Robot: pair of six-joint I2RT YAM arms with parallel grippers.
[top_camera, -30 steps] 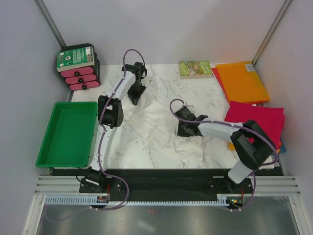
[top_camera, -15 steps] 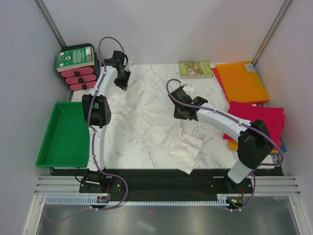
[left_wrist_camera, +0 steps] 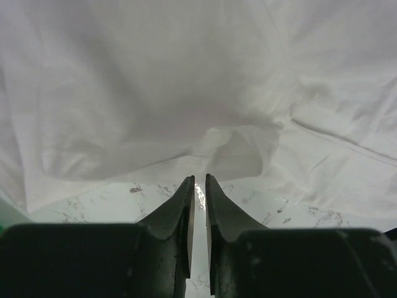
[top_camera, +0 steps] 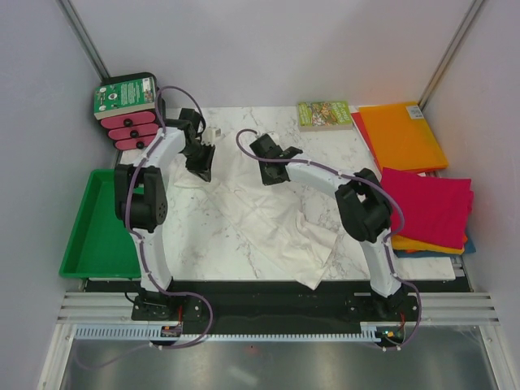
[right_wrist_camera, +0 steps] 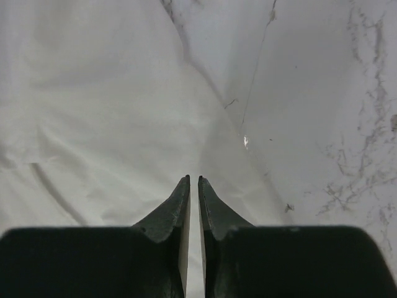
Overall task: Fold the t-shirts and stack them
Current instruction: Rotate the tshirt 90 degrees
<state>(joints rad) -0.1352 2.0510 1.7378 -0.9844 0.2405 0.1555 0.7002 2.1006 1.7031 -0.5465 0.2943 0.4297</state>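
Note:
A thin, wrinkly white t-shirt (top_camera: pixel 260 219) lies spread on the marble table (top_camera: pixel 325 154), from the back left toward the near middle. My left gripper (top_camera: pixel 201 169) sits at its back-left corner. In the left wrist view the jaws (left_wrist_camera: pixel 199 179) stand a narrow slit apart with only marble showing between them, and the shirt's bunched hem (left_wrist_camera: pixel 229 149) lies just past the tips. My right gripper (top_camera: pixel 266 177) hovers over the shirt's back edge, its jaws (right_wrist_camera: pixel 193 179) almost together over white cloth (right_wrist_camera: pixel 93 93), nothing pinched. A folded magenta t-shirt (top_camera: pixel 431 203) lies on orange (top_camera: pixel 418 244) and blue (top_camera: pixel 406 253) ones at the right.
A green tray (top_camera: pixel 97 236) stands off the table's left edge. A black box with pink inserts (top_camera: pixel 130 114) sits at the back left. A green-covered book (top_camera: pixel 325 114) and an orange board (top_camera: pixel 402 134) lie at the back right.
Both arms swung toward the back left, the right arm reaching far across. The white shirt shifted a little with them, still spread out and wrinkled.

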